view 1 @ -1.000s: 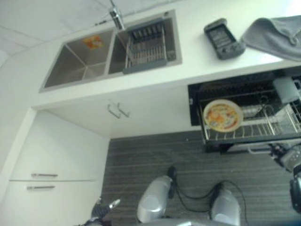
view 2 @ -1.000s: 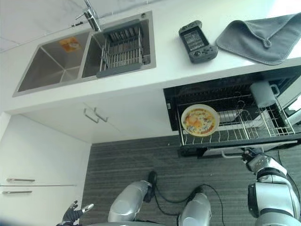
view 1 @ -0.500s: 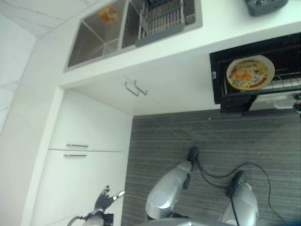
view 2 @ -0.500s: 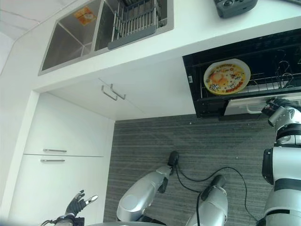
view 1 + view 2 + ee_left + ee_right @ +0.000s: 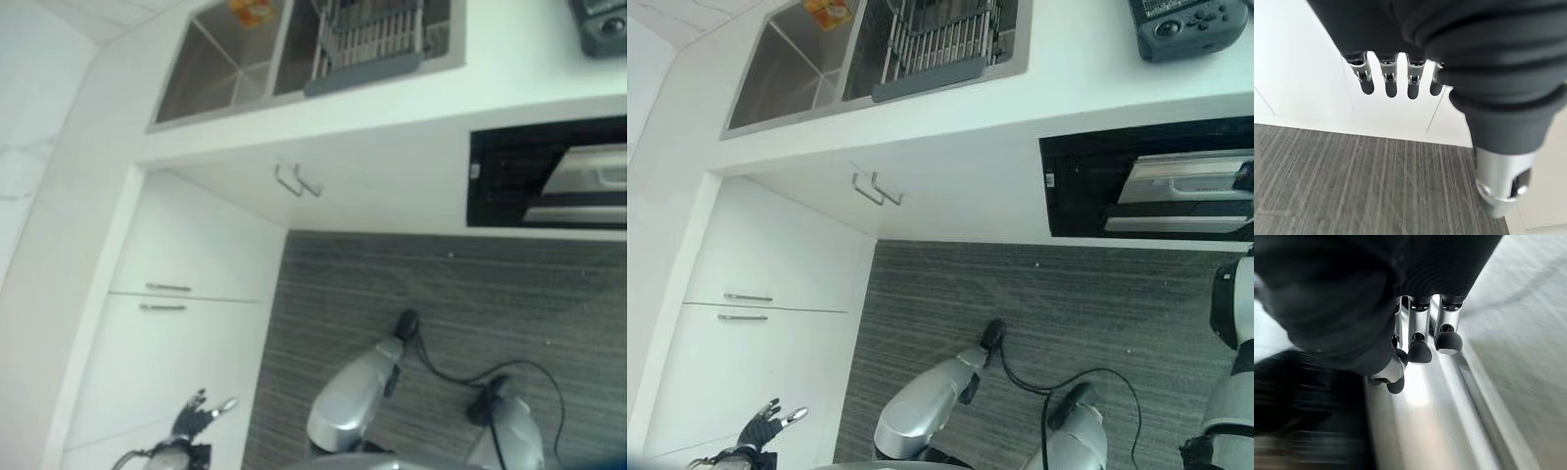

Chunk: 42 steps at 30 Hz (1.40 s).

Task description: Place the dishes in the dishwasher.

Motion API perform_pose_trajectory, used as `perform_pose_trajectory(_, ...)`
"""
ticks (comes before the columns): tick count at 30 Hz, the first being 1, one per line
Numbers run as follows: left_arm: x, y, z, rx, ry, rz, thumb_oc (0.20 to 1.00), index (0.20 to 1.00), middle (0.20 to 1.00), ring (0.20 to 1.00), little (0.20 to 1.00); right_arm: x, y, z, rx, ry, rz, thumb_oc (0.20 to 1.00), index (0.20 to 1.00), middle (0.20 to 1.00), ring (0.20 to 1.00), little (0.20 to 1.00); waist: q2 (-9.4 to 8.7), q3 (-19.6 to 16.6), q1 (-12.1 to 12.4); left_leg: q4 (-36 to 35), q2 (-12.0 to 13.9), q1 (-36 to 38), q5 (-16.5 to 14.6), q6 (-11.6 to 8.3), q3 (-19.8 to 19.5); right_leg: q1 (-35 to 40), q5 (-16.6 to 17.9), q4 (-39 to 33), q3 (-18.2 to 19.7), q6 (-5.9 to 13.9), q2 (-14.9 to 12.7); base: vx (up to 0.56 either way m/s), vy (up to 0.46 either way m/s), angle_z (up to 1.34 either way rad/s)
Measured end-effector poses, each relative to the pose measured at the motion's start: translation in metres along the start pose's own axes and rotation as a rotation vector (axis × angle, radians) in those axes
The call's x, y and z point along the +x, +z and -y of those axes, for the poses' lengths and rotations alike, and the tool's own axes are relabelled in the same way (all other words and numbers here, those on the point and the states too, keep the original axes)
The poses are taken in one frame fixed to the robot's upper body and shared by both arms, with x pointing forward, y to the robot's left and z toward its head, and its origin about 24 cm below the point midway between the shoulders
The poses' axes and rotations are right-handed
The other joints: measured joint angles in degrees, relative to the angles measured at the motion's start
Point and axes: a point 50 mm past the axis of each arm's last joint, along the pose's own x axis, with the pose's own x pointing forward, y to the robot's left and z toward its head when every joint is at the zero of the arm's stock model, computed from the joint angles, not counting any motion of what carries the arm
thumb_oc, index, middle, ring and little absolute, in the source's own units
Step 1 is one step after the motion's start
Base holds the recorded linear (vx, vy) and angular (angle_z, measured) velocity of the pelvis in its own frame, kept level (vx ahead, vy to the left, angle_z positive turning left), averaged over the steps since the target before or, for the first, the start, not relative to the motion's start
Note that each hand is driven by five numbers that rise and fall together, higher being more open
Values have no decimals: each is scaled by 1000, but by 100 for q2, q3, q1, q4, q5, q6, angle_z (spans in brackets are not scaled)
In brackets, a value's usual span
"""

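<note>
Grey striped flooring [image 5: 1038, 294] fronts our dishwasher [image 5: 1156, 191]; right hand [image 5: 1420, 345] presses it with curled fingers, left hand [image 5: 764, 423] spread.

dishwasher [image 5: 1146, 191] cut off by frame edge, interior dark and unreadable; dark handheld device [image 5: 1185, 20] above it on table [image 5: 1068, 88] cropped
</note>
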Motion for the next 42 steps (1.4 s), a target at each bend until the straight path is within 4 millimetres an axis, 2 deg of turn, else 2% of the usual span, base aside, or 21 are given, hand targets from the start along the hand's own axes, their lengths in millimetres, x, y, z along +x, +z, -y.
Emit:
perform_pose_trajectory(1, -1, -3, -3, 12, -2, -14, 1000, 1000, 1000, 1000, 1000, 1, 7, 10, 5, -5, 40, 200, 200, 200, 200, 200, 4, -5, -17, 18, -12, 24, -1, 1, -2, 5, -8, 32, 23, -11, -14, 27, 43, -3)
perform_pose_trajectory(3, 0, -2, -2, 21, -19, -8, 1000, 1000, 1000, 1000, 1000, 0, 11, 8, 5, 8, 81, 200, 200, 200, 200, 200, 63, -50, -38, 20, -13, -15, 6, -2, -2, -58, -54, 72, 42, -91, -19, 0, 43, -3)
perform_pose_trajectory(9, 0, 4, -5, 53, -42, 16, 1000, 1000, 1000, 1000, 1000, -2, 13, -8, -8, 62, 147, 200, 200, 200, 200, 200, 115, -93, -103, 65, 126, -97, 55, -53, 18, -91, 92, 20, -2, -105, 146, -91, -11, -3)
perform_pose_trajectory(11, 1, 6, -5, 55, -48, 29, 1000, 1000, 1000, 1000, 1000, -1, 9, -9, 7, 81, 144, 200, 200, 200, 200, 200, 42, -86, -118, -13, 137, -67, 66, -76, -3, -89, 29, 13, 4, -96, 154, -74, 18, 2)
perform_pose_trajectory(12, 0, 5, -5, 56, -53, 27, 1000, 1000, 1000, 1000, 1000, -1, 8, -11, 6, 88, 161, 689, 689, 689, 689, 689, 50, -92, -107, -17, 171, -73, 73, -83, 17, -88, 74, -33, -1, -118, 189, -194, 98, -8)
perform_pose_trajectory(13, 0, 5, -4, 57, -58, 34, 1000, 1000, 1000, 1000, 1000, 0, 1, -16, 6, 100, 210, 1000, 1000, 1000, 1000, 1000, 31, -80, -109, 3, 238, -79, 90, -97, 39, -15, 205, -165, -45, -129, 275, -201, 109, -7)
perform_pose_trajectory(16, 0, 9, -4, 54, -57, 60, 1000, 1000, 1000, 1000, 1000, -2, -24, -33, 36, 182, 229, 1000, 1000, 1000, 1000, 1000, -175, -137, -231, -19, 281, -68, 94, -94, 33, 73, 300, -410, -67, -115, 367, -84, 45, -4)
perform_pose_trajectory(18, 0, 9, -4, 48, -56, 75, 1000, 1000, 1000, 1000, 1000, -14, -57, -61, 55, 308, 280, 1000, 1000, 1000, 1000, 1000, -518, -164, -332, -42, 340, -80, 90, -93, 49, 128, 375, -623, -49, -112, 476, -90, 93, -11)
perform_pose_trajectory(20, 1, 13, 2, 8, -67, 108, 1000, 1000, 1000, 1000, 1000, -54, -106, -105, 151, 508, 308, 1000, 1000, 1000, 1000, 1000, -814, -174, -542, -126, 370, -131, 75, -42, 212, 122, 543, -982, 49, -125, 547, -135, 106, -29)
perform_pose_trajectory(21, 1, 18, 6, -8, -73, 133, 1000, 1000, 1000, 1000, 1000, -59, -118, -109, 154, 525, 287, 1000, 1000, 1000, 1000, 1000, -839, -164, -618, -133, 363, -146, 35, 3, 240, 116, 577, -1045, 71, -83, 547, -90, 66, -25)
perform_pose_trajectory(23, 1, 29, 5, -90, -51, 203, 1000, 1000, 1000, 1000, 1000, -95, -153, -123, 264, 576, 259, 1000, 1000, 1000, 1000, 1000, -952, -121, -689, -225, 428, -181, 50, 31, 508, 130, 800, -1368, 187, -36, 620, -49, 36, -27)
perform_pose_trajectory(25, 5, 44, 13, -134, -49, 257, 1000, 1000, 1000, 1000, 1000, -118, -192, -130, 234, 605, 172, 1000, 1000, 1000, 1000, 1000, -1074, -42, -967, -325, 434, -112, 71, 50, 658, 326, 1052, -1771, 230, 28, 658, -68, 87, -24)
perform_pose_trajectory(26, 6, 51, 18, -144, -65, 284, 1000, 1000, 1000, 1000, 1000, -128, -215, -130, 220, 612, 110, 1000, 1000, 1000, 1000, 1000, -1214, 1, -1070, -398, 450, -17, 64, 61, 811, 436, 1171, -2022, 308, 63, 696, -62, 146, -15)
perform_pose_trajectory(28, 9, 66, 24, -195, -77, 323, 1000, 1000, 1000, 1000, 1000, -140, -237, -126, 224, 594, 55, 1000, 1000, 1000, 1000, 1000, -1393, 38, -1145, -427, 450, 31, 28, 112, 960, 668, 1417, -2461, 320, 46, 727, -20, 161, -17)
perform_pose_trajectory(31, 13, 79, 27, -228, -97, 352, 1000, 1000, 1000, 1000, 1000, -137, -246, -121, 196, 574, 29, 1000, 1000, 1000, 1000, 1000, -1636, 23, -1262, -540, 340, 253, -41, 211, 1140, 1079, 1682, -3022, 371, 139, 678, 2, 193, -12)
perform_pose_trajectory(34, 10, 73, 37, -253, -126, 354, 1000, 1000, 1000, 1000, 1000, -142, -264, -119, 178, 586, -30, 1000, 1000, 1000, 1000, 1000, -1990, -202, -1246, -605, 246, 487, -156, 362, 1283, 1418, 1780, -3271, 329, 282, 583, 74, 127, 1)
perform_pose_trajectory(37, 8, 64, 43, -243, -140, 319, 1000, 1000, 1000, 1000, 1000, -162, -305, -119, 124, 622, -165, 1000, 1000, 1000, 1000, 1000, -2341, -505, -1259, -569, 240, 680, -296, 381, 1254, 1608, 1756, -3251, 347, 255, 590, 216, 89, 17)
perform_pose_trajectory(38, 8, 53, 43, -227, -141, 271, 1000, 1000, 1000, 1000, 1000, -186, -345, -119, 63, 670, -313, 1000, 1000, 1000, 1000, 1000, -2380, -799, -1256, -689, 351, 1040, -413, 399, 1193, 1762, 1753, -2858, 436, 258, 636, 252, -43, 17)
perform_pose_trajectory(39, 10, 42, 41, -201, -140, 214, 1000, 1000, 1000, 1000, 1000, -208, -378, -106, -31, 723, -415, 1000, 1000, 1000, 1000, 1000, -2273, -1215, -1357, -887, 419, 1404, -452, 461, 1068, 1663, 1693, -2207, 825, 296, 648, 226, -82, 27)
perform_pose_trajectory(40, 12, 38, 34, -182, -125, 180, 1000, 1000, 1000, 1000, 1000, -223, -395, -100, -75, 762, -481, 1000, 1000, 1000, 1000, 1000, -2222, -1448, -1514, -920, 397, 1545, -447, 534, 944, 1516, 1398, -1906, 1158, 391, 630, 189, -204, 37)
perform_pose_trajectory(42, 16, 39, 19, -150, -100, 157, 1000, 1000, 1000, 1000, 1000, -242, -418, -89, -92, 777, -585, 1000, 1000, 1000, 1000, 1000, -2290, -1638, -1699, -917, 384, 1584, -394, 511, 736, 1529, 1310, -2564, 1485, 407, 785, 137, -266, 55)
